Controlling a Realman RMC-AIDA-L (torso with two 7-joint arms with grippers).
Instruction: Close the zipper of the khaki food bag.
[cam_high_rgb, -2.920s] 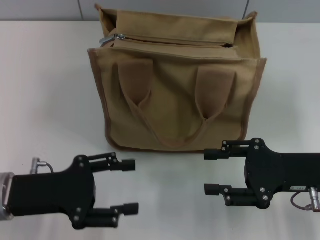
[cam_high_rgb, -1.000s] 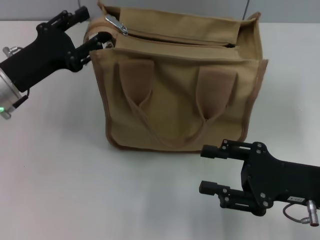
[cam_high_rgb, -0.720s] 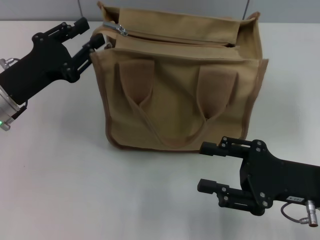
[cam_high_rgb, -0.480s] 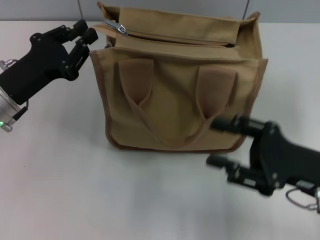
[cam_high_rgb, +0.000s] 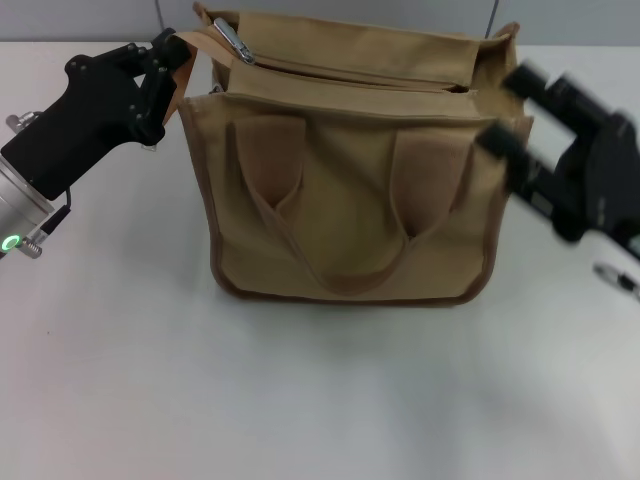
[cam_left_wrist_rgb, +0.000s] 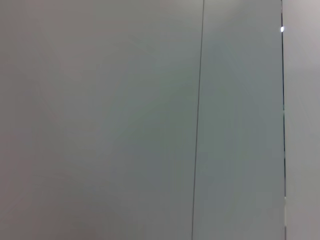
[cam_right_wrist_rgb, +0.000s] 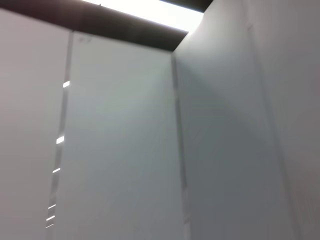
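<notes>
While the wrist cameras show me only blank wall panels, the head view gives the whole layout, so I read it from my left side across. My left gripper (cam_high_rgb: 172, 52) sits at the upper left corner of the khaki food bag (cam_high_rgb: 355, 170), its fingers drawn together on the tan fabric tab (cam_high_rgb: 197, 42) that sticks out at that end of the bag's top; it looks clamped on that cloth, though the contact itself is partly hidden by the fingers. Just beside it, on the bag's top panel, lies the silver pull tab (cam_high_rgb: 231, 41), close to my left fingertips but not between them.

From that pull the zipper (cam_high_rgb: 350, 76) runs as a long line across the top of the bag, left to right, ending near the upright flap at the far right corner. That long axis is what the coming move turns on, as I judge it: the pull stands at the left end, so closing means dragging it rightward along the whole line, away from my left gripper, which is the nearer by a wide margin.

Below the zipper, one looped handle hangs down the front face. The bag stands upright on the white table (cam_high_rgb: 120, 380).

At the right, my right gripper (cam_high_rgb: 515, 115) is raised beside the bag's right edge, smeared by motion; its two fingers seem spread apart and hold nothing. It is well apart from the pull.
</notes>
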